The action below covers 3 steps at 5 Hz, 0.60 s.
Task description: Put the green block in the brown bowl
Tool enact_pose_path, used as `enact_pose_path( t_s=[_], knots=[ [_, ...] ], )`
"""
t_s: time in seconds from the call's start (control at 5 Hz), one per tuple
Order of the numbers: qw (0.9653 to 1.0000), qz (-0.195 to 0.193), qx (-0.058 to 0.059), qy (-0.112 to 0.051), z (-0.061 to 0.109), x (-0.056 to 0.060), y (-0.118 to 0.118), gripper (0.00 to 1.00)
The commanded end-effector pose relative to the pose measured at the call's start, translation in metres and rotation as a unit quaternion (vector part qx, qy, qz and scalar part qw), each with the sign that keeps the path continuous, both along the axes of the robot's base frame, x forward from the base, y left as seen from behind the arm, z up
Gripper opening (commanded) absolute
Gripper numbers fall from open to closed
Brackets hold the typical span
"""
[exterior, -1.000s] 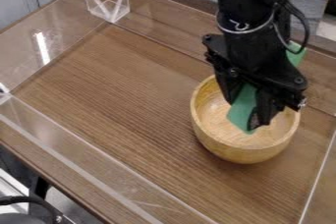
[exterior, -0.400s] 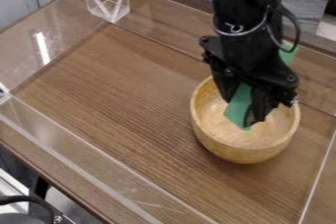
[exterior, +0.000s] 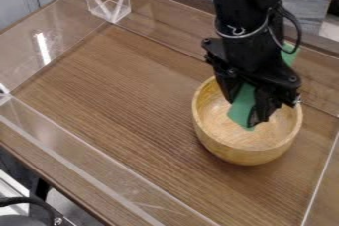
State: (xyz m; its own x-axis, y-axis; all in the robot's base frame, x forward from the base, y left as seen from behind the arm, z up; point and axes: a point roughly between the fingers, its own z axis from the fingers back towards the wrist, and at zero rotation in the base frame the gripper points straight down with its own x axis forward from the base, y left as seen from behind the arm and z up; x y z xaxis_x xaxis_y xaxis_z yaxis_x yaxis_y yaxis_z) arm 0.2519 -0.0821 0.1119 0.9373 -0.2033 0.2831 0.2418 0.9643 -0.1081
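Observation:
The brown bowl stands on the wooden table at the right, round and light-coloured with a thick rim. My black gripper hangs over its inside, pointing steeply down, shut on the green block. The block is held tilted, its lower end down inside the bowl's rim and its upper end sticking up past the fingers. Whether the block touches the bowl's bottom is hidden by the gripper.
A clear plastic wall runs around the wooden tabletop. A small transparent stand sits at the back left. The table's front edge lies at the lower left.
The gripper with the green block has shifted slightly left and a touch lower over the bowl; in the last half second nothing visibly moved.

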Motion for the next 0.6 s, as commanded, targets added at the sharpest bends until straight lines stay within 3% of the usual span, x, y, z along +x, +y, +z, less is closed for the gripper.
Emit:
enact_pose_path(
  t_s=[0.0, 0.4],
  knots=[
    [0.9998, 0.001, -0.006, -0.02, 0.0082, 0.0078, 0.0009, 0.0],
    [0.9997, 0.002, -0.01, -0.021, 0.0067, 0.01, 0.0017, 0.0]
  ],
)
